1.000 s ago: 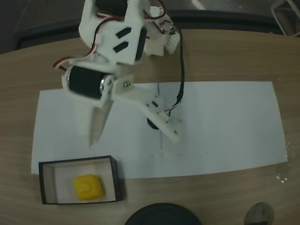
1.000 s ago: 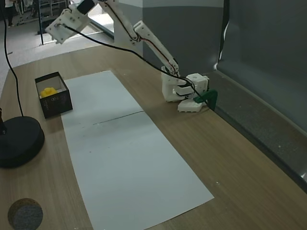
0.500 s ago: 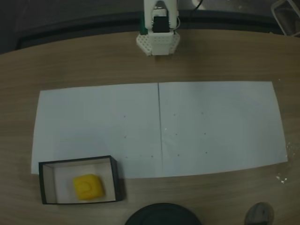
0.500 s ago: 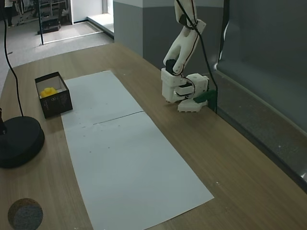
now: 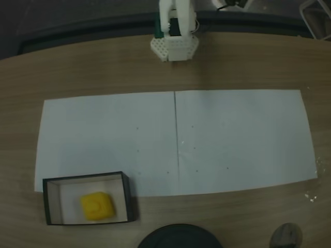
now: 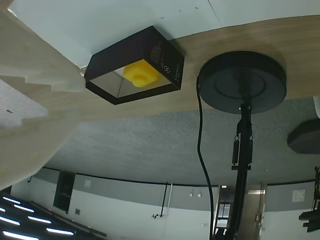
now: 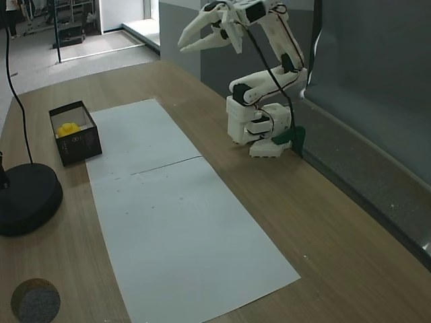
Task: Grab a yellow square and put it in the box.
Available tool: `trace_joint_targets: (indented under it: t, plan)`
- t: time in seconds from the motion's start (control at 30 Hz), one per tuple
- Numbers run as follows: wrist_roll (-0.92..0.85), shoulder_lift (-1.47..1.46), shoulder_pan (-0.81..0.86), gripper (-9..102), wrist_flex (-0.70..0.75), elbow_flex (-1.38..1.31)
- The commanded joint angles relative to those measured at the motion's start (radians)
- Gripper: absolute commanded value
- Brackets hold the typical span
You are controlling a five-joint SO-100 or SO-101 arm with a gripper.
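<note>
in a fixed view the dark round lamp base (image 5: 178, 236) sits at the near table edge, and just beyond it the box (image 5: 49, 204) rests at the near left corner of the white paper sheet (image 5: 232, 139) with the yellow square (image 5: 96, 206) lying inside on its pale floor (the wrist view shows the same block (image 6: 141, 72) in the box (image 6: 160, 52)). farther back, in another fixed view, the arm folds over its white base (image 7: 259, 128), and the gripper (image 7: 185, 39) hangs high above the table with its jaws parted and nothing between them, well apart from the box (image 7: 79, 145)
</note>
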Motion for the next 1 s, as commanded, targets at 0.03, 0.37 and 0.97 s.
trace_joint_targets:
  t: [0.03, 0.37, 0.97]
  plan:
    - [-0.071, 0.181, -0.003, 1, -0.1, 0.164]
    - [-0.091, 0.42, 0.006, 2, -0.282, 0.583]
    - [0.034, 0.414, -0.021, 1, -0.218, 1.02]
